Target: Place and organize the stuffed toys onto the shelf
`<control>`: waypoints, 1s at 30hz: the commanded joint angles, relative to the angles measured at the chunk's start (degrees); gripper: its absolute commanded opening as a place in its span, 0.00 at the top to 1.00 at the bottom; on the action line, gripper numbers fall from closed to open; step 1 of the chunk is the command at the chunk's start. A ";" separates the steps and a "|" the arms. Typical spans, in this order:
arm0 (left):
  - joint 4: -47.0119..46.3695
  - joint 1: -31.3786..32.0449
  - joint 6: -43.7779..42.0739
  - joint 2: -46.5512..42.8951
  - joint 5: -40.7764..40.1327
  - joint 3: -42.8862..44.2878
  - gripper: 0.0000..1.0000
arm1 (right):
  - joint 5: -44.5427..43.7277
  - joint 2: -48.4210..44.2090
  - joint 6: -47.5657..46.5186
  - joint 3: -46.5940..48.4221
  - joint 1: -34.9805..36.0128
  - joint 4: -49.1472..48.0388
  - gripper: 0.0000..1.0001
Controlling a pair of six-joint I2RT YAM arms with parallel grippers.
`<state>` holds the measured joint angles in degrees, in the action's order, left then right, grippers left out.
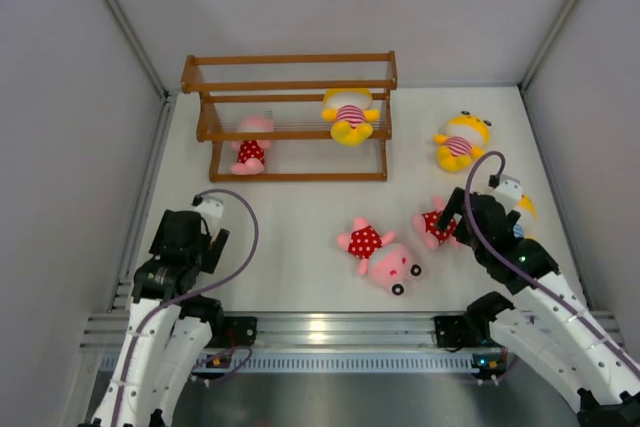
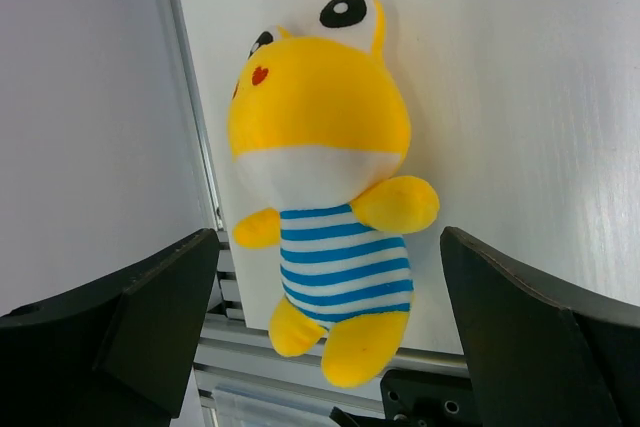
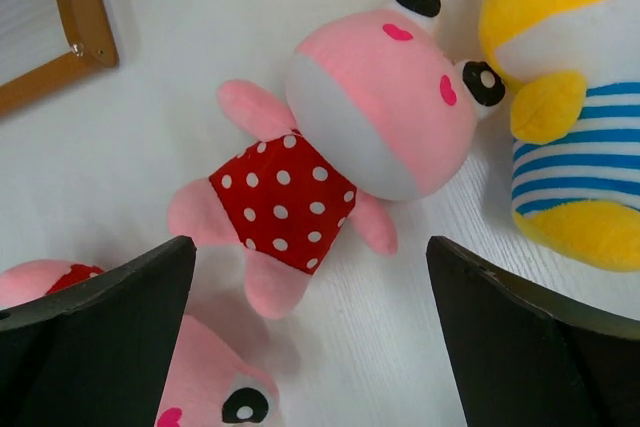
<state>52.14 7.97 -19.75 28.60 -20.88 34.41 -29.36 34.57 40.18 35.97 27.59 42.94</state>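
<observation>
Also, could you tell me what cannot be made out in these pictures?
- Top view: the blue-striped yellow toy does not show; the left arm seems to cover it. Only the left wrist view has it.
- Top view: the right arm hides most of a second blue-striped toy; the right wrist view cuts it off at its right edge.
- Top view: rails of the shelf cross the pink toy on it, so its face is unclear.

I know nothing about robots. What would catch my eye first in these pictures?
The bright stuffed toys: a pink one and a yellow one already sit in the wooden shelf at the back left, while others lie loose on the table, like the pink spotted toy near the middle. Up close, the left tool stands open over a yellow toy in blue stripes.
</observation>
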 commanded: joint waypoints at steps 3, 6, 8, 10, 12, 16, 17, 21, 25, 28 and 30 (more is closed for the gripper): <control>-0.29 -0.23 0.50 -0.30 -0.39 0.74 0.02 | 4.56 -0.46 -2.55 0.95 -0.61 -0.22 0.01; 2.69 -0.32 -0.72 0.58 1.46 1.53 0.02 | 13.28 -3.01 -6.78 1.83 -0.70 -2.41 0.01; 3.76 -0.93 -1.08 1.54 4.18 2.41 0.02 | 22.65 -3.89 -8.80 2.09 -0.61 -5.13 0.03; 5.41 -2.51 -1.26 3.65 6.28 5.81 0.02 | 35.51 -3.20 -11.96 1.74 -0.61 -6.89 0.09; 6.74 -3.04 -1.08 5.40 9.45 8.64 0.02 | 44.35 -0.13 -13.63 1.39 -0.18 -8.83 0.12; 9.82 -3.31 -1.96 6.12 17.97 13.74 0.02 | 47.16 9.17 -14.34 1.12 5.08 -7.35 0.13; 10.17 -3.31 -1.96 6.12 19.64 14.97 0.02 | 44.42 11.03 -14.52 1.56 9.36 -6.39 0.13; 11.14 -3.40 -3.28 5.68 26.59 16.47 0.02 | 35.87 20.26 -12.94 2.79 19.24 -4.88 0.11; 11.40 -3.31 -3.89 5.77 27.82 16.56 0.02 | 29.73 27.73 -12.23 4.37 22.50 -4.36 0.26; 11.93 -3.40 -5.30 6.03 30.62 17.09 0.02 | 28.05 30.29 -15.21 7.26 23.82 -4.62 0.79; 12.02 -3.31 -6.52 5.86 32.83 17.61 0.02 | 26.82 31.17 -20.02 9.81 26.36 -4.80 1.00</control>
<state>63.26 4.95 -23.81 34.52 6.63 49.54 1.69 65.01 25.56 39.99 51.03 39.22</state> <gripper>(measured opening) 0.984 0.064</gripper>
